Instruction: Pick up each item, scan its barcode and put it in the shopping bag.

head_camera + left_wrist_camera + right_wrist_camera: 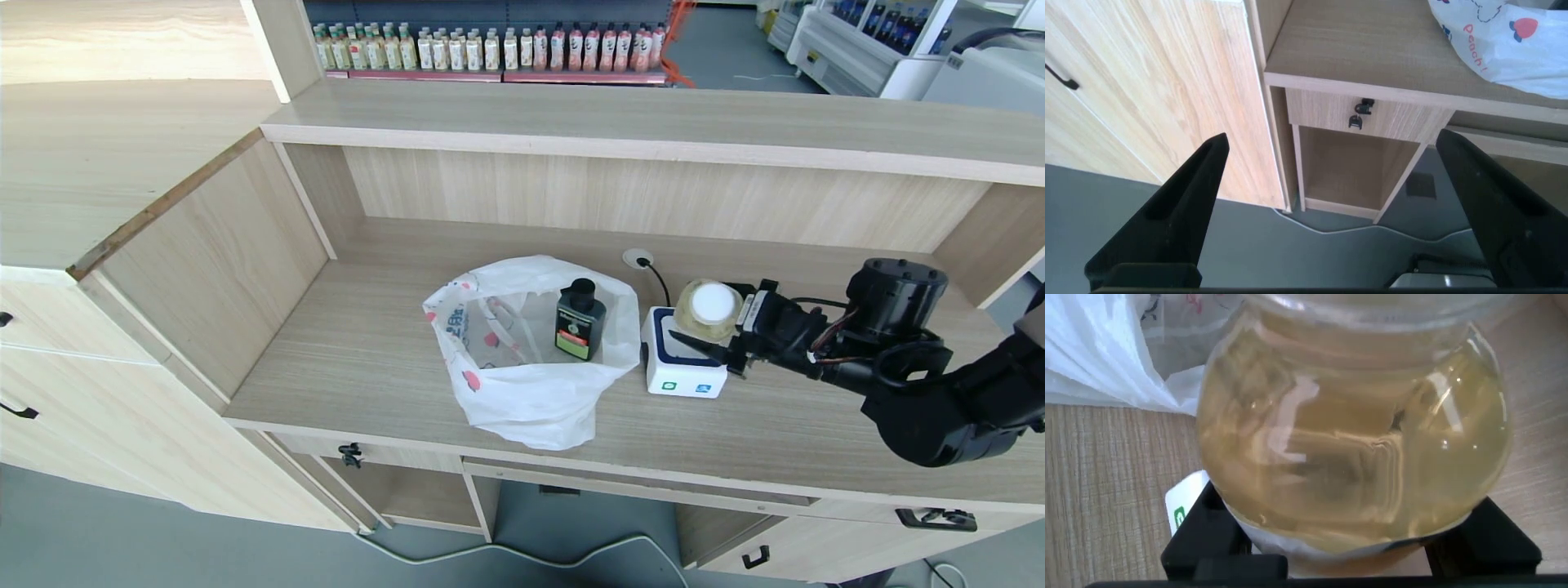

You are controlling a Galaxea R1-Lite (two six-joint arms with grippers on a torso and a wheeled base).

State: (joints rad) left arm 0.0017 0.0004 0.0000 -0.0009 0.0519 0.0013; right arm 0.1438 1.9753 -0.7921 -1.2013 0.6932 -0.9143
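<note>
Round clear jar (pixel 709 309) in right pincer (pixel 704 320)

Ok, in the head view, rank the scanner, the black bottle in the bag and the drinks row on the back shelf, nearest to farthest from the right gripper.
1. Scanner: just below the right gripper, which holds the jar over it.
2. Black bottle: upright in the shopping bag, to the robot's left.
3. Drinks row: far beyond the counter.

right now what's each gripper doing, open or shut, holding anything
Left gripper: open, empty.
Right gripper: shut on the jar of yellowish liquid, over the scanner.
</note>
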